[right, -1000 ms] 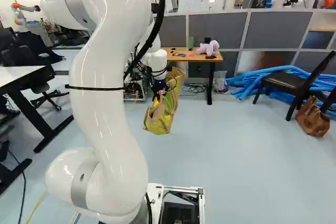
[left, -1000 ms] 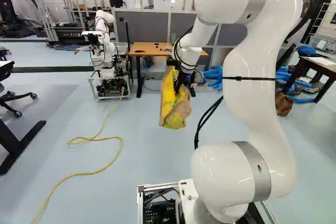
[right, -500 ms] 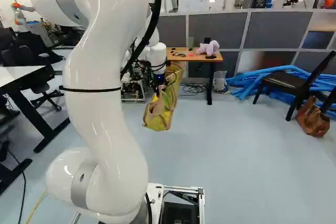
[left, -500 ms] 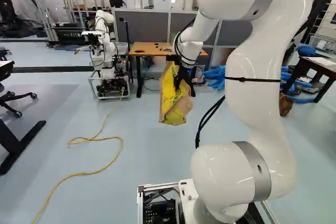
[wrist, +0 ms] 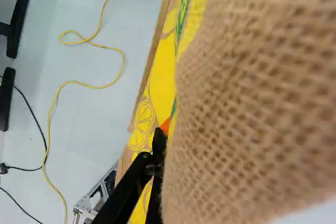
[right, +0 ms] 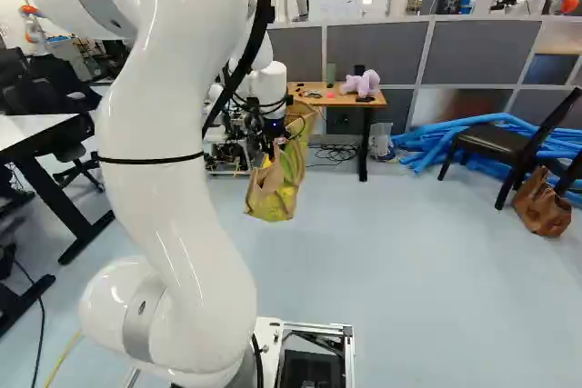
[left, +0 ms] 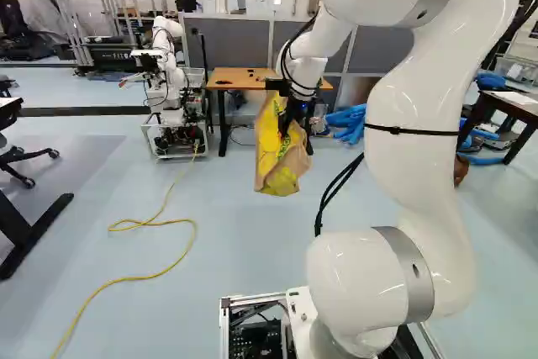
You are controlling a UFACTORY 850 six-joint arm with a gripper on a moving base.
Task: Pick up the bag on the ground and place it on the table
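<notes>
The white arm (left: pixel 412 132) holds the yellow-and-tan bag (left: pixel 273 157) off the floor, on the near side of the wooden counter (left: pixel 235 79). The jaws are closed on the bag's upper part; in the wrist view its coarse tan weave hides much of them, with an orange pad (wrist: pixel 166 126) peeking out against the yellow print. The bag hangs clear of the counter's surface, its body lower than the top in both base views.

On the counter sits a pale purple plush toy (right: pixel 362 84), with a green object (right: pixel 330 72) at the back. Grey partitions (right: pixel 377 52) stand behind the counter. Left of it is another robot (left: pixel 168 65); right of it lie blue tubes (right: pixel 427 143), a dark chair (right: pixel 491 141) and a brown bag (right: pixel 543 206). A yellow cable (left: pixel 181 221) winds over the floor, nearer than the counter and to its left.
</notes>
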